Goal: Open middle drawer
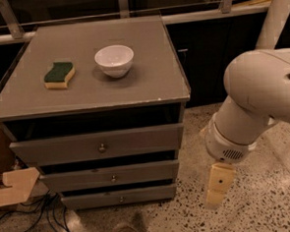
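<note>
The grey cabinet [90,99] has three drawers, all slightly pulled out in steps. The middle drawer [148,173] is a mid-height grey panel with a small round metal knob [113,178] at its centre. Above it is the taller drawer [53,149] with a bigger knob [102,147]. Below it is the slimmest drawer [91,200]. My gripper [217,186] hangs from the white arm [253,106], pointing down over the floor, to the right of the cabinet at about the height of the lower drawers. It touches nothing.
A white bowl [114,60] and a green-and-yellow sponge [59,75] sit on the cabinet top. A cardboard piece [11,185] and black cables [28,218] lie at the lower left. Speckled floor [268,204] spreads to the right. Dark cabinets stand behind.
</note>
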`<state>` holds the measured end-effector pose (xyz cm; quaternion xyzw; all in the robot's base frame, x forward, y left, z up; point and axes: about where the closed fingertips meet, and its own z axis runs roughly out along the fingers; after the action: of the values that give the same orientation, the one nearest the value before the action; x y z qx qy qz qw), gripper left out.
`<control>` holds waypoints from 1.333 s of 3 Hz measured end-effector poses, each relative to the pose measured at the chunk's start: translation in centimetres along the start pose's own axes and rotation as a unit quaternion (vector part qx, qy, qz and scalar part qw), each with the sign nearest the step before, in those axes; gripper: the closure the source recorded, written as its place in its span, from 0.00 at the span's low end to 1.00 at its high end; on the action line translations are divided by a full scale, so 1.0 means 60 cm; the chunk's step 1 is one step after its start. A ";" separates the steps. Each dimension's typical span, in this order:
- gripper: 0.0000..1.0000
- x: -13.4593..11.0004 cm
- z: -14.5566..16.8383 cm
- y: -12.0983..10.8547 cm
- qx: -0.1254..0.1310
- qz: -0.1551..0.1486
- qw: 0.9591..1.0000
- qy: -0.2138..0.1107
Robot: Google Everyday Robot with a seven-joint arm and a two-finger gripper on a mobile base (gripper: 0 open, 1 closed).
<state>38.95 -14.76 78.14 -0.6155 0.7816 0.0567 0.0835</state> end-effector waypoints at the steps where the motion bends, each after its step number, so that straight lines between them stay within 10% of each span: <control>1: 0.00 -0.009 0.028 0.035 -0.018 -0.007 1.000 -0.008; 4: 0.00 -0.078 0.125 0.099 -0.053 -0.039 0.996 -0.058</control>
<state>34.71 -7.47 71.63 -0.6451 0.7465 0.1302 0.0980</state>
